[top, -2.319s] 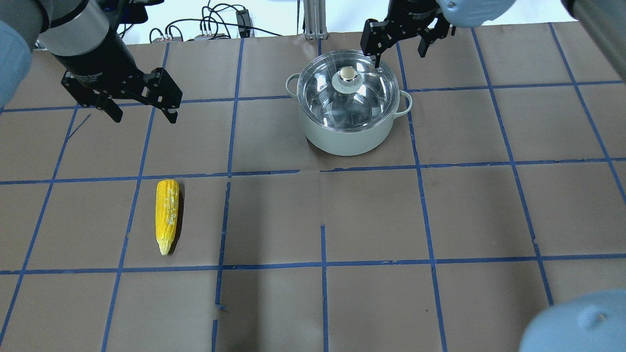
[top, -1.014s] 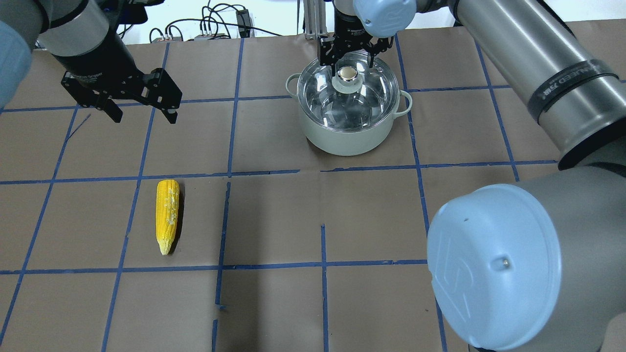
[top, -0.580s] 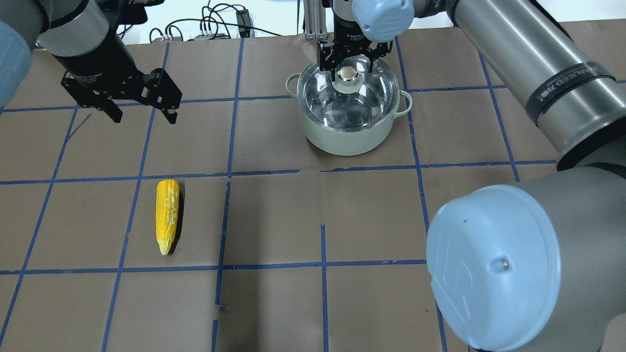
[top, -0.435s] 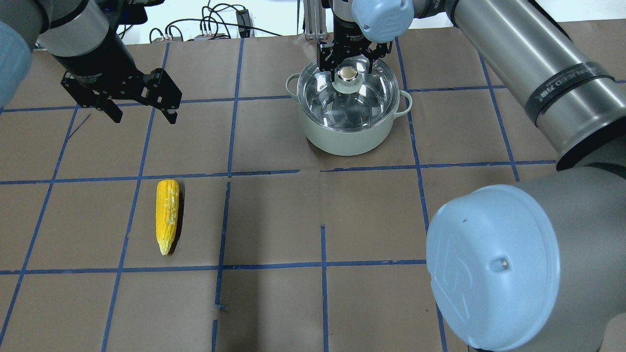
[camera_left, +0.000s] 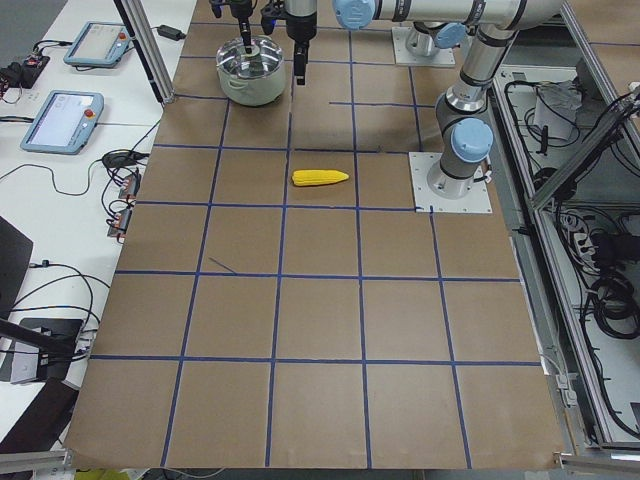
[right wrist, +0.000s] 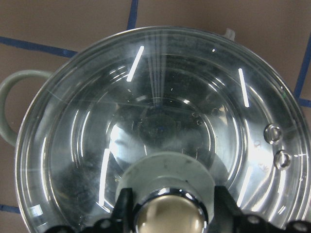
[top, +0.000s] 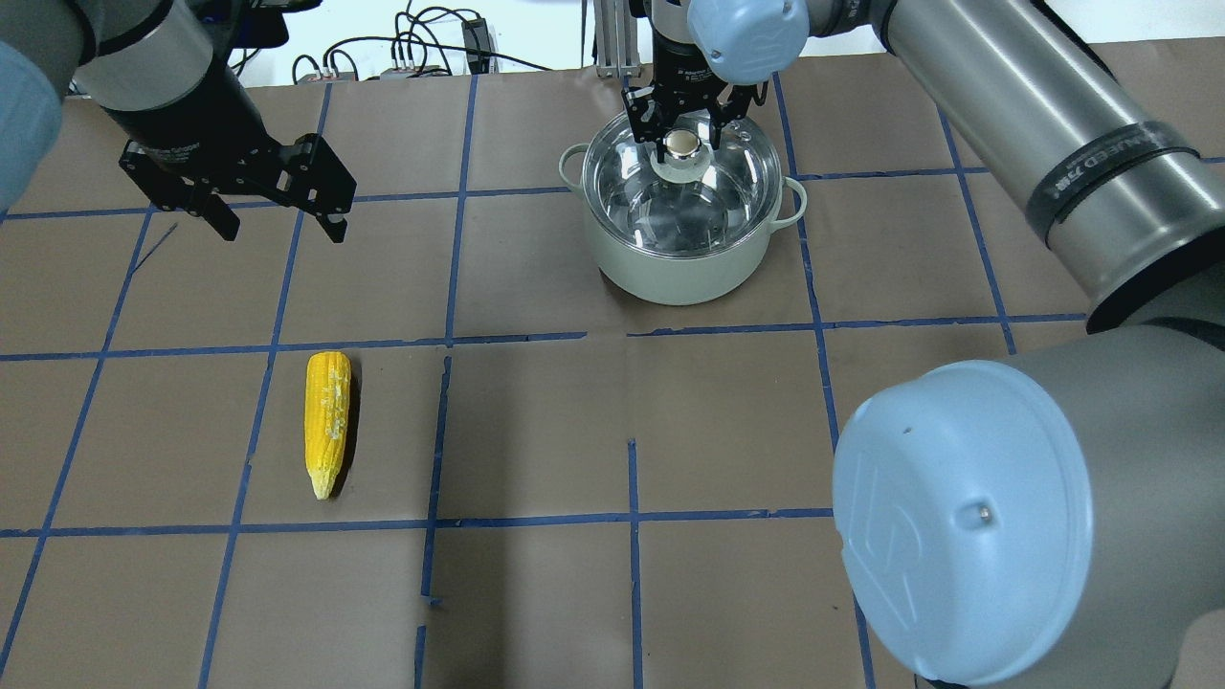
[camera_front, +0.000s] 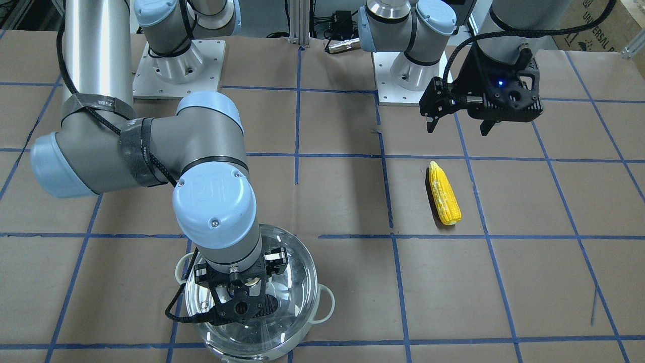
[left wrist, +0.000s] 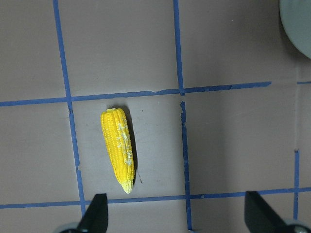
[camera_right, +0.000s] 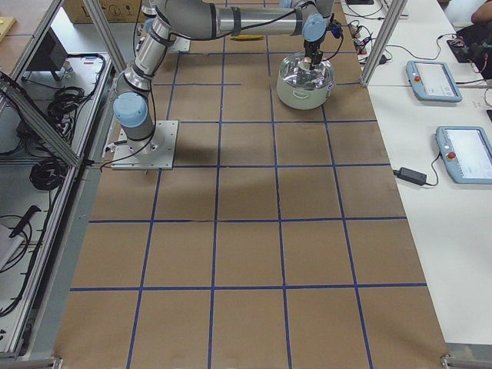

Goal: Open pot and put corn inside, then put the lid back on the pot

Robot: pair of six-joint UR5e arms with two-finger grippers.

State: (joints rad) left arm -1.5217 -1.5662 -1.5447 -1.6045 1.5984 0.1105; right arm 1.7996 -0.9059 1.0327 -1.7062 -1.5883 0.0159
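Note:
The pot (top: 681, 273) stands at the back of the table with the clear glass lid (top: 742, 182) on it. My right gripper (top: 685, 144) is down over the lid. It is open, with one finger close on each side of the knob (right wrist: 170, 216). The yellow corn (top: 326, 421) lies flat on the table at the left, tip toward the robot. My left gripper (top: 282, 225) hangs open and empty above the table, behind the corn. The left wrist view shows the corn (left wrist: 118, 148) between and ahead of its fingers.
Brown paper with a blue tape grid covers the table (top: 536, 431). My right arm's elbow (top: 967, 526) fills the lower right of the overhead view. Cables and an aluminium post (top: 612, 38) sit behind the pot.
My right arm swung in from the back right to above the lid, came down around the knob, and its jaws narrowed. The left arm, corn and pot have not moved.

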